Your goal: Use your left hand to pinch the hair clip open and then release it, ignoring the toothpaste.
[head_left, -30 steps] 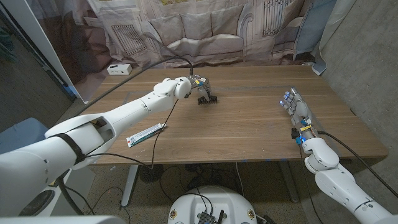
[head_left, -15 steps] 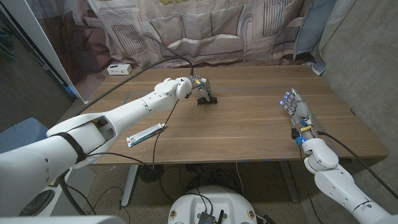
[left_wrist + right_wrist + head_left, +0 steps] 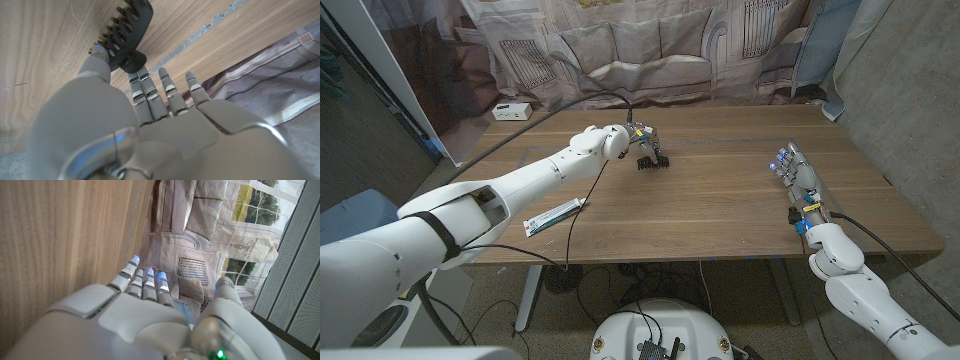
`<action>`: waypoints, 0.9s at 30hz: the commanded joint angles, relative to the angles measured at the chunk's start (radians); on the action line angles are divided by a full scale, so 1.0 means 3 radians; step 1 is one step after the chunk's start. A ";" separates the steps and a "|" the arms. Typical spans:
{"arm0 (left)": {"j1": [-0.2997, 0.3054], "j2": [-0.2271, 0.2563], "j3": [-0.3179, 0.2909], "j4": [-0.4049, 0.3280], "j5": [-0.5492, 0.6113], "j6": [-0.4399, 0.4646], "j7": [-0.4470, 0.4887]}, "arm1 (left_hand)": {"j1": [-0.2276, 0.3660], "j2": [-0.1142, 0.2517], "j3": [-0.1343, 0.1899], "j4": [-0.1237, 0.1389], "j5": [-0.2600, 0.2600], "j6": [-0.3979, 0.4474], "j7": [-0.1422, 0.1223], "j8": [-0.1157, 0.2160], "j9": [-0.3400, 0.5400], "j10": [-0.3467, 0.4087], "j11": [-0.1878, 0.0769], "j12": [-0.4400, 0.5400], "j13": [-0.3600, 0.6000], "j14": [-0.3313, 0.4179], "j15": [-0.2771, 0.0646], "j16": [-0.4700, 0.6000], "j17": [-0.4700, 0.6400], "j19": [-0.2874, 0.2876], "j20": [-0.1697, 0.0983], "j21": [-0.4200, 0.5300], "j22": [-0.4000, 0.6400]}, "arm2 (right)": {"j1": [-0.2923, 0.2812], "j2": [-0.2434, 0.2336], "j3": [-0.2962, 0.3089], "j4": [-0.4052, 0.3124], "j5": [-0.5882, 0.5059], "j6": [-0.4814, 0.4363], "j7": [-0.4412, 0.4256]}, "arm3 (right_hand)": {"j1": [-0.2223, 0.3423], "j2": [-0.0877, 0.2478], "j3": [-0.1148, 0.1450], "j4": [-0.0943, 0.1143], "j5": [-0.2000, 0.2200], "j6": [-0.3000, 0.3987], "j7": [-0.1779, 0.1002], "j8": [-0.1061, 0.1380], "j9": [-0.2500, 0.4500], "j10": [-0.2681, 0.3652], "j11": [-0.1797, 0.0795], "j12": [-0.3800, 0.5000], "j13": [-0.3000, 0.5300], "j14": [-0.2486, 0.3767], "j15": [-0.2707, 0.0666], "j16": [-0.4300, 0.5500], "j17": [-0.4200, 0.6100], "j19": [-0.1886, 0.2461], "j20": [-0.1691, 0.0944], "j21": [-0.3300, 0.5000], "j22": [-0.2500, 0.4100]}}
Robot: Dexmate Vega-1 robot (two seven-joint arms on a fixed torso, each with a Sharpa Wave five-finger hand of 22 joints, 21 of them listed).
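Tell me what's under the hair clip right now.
The black hair clip sits with its teeth down on the bare wooden table. The left hand pinches its handle end, covering that part, so underneath there cannot be seen.

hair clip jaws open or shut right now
Cannot tell. The left hand pinches the hair clip by its handle end, but its teeth overlap in the wrist view and look tiny in the head view.
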 commanded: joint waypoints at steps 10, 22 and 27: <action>0.0006 0.0015 0.0005 -0.0029 -0.0016 0.0010 -0.0033 | -0.0123 0.0014 0.0015 0.0027 0.0000 -0.0262 0.0012 -0.0034 0.0006 -0.0264 0.0050 -0.0029 0.0009 -0.0122 -0.0123 -0.0010 0.0014 -0.0069 0.0014 -0.0002 0.0015 | -0.0015 -0.0016 0.0012 -0.0036 -0.0009 -0.0008 -0.0014 | 0.0018 0.0000 -0.0013 -0.0015 -0.0012 0.0029 0.0001 0.0006 0.0011 0.0025 0.0003 0.0006 0.0012 0.0016 0.0001 0.0010 0.0019 0.0007 0.0001 -0.0008 0.0012; -0.0001 0.0010 -0.0020 -0.0003 -0.0082 -0.0021 -0.0072 | -0.0331 0.0052 -0.0024 0.0114 -0.0011 -0.0453 0.0082 -0.0020 0.0007 -0.0513 0.0155 -0.0033 -0.0021 -0.0270 -0.0045 -0.0004 0.0031 -0.0150 0.0016 -0.0007 0.0016 | -0.0006 -0.0018 0.0010 -0.0048 -0.0029 -0.0012 -0.0024 | 0.0020 0.0000 -0.0014 -0.0016 -0.0013 0.0031 0.0004 0.0007 0.0011 0.0022 0.0000 0.0004 0.0012 0.0016 0.0002 0.0010 0.0019 0.0007 0.0002 -0.0008 0.0012; 0.0005 0.0019 -0.0032 -0.0007 -0.0103 -0.0022 -0.0067 | -0.0427 0.0060 -0.0048 0.0153 -0.0014 -0.0539 0.0113 -0.0026 0.0005 -0.0617 0.0201 -0.0041 -0.0040 -0.0328 -0.0002 -0.0006 0.0032 -0.0191 0.0016 -0.0010 0.0017 | -0.0005 -0.0014 0.0006 -0.0052 -0.0034 -0.0019 -0.0032 | 0.0020 -0.0001 -0.0015 -0.0016 -0.0013 0.0035 0.0001 0.0008 0.0011 0.0025 0.0011 0.0005 0.0012 0.0015 0.0000 0.0010 0.0019 0.0006 0.0003 -0.0008 0.0012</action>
